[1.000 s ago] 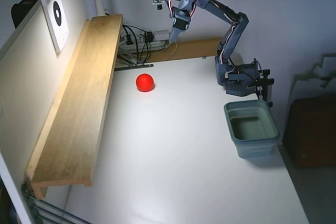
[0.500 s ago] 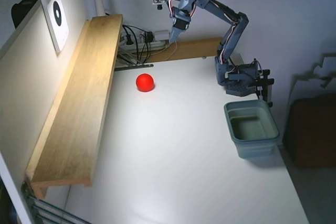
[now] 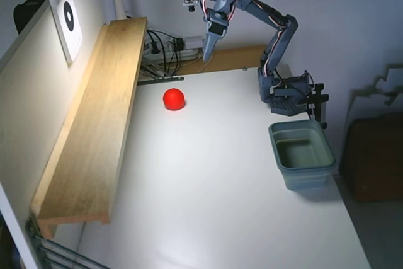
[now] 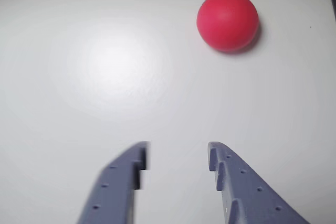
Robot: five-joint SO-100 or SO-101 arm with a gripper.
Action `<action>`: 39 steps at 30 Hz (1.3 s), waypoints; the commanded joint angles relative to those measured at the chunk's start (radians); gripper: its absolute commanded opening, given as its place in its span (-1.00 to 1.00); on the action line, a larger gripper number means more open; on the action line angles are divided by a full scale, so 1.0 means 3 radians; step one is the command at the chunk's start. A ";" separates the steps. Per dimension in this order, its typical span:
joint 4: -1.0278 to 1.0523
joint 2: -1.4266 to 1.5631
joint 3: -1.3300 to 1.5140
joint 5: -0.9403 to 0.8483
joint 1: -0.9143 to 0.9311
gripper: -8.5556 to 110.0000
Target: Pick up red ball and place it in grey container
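The arm [image 3: 277, 36] rises from its base [image 3: 286, 96], which stands just behind the grey container [image 3: 302, 154] in the fixed view. From the elbow the forearm reaches toward the left of that view, and the wrist bends downward. The gripper [image 3: 205, 55] hangs in the air, well apart from the container, pointing down at the tabletop [image 3: 208, 187]. In the wrist view the two fingers [image 4: 121, 179] enter from the bottom edge, parted with a clear gap between them and nothing held.
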 commanded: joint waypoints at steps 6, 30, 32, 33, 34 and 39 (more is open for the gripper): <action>0.0019 0.0106 0.0035 0.0005 0.0042 -0.21; 0.0019 0.0207 0.0269 0.0005 0.0408 -0.21; 0.0012 0.0276 0.0430 0.0005 0.0408 -0.21; -0.0035 0.0315 0.0523 0.0005 0.0408 -0.21; -0.0105 0.0353 0.0614 0.0005 0.0408 -0.21; -0.0332 0.0511 0.0996 0.0005 0.0408 -0.21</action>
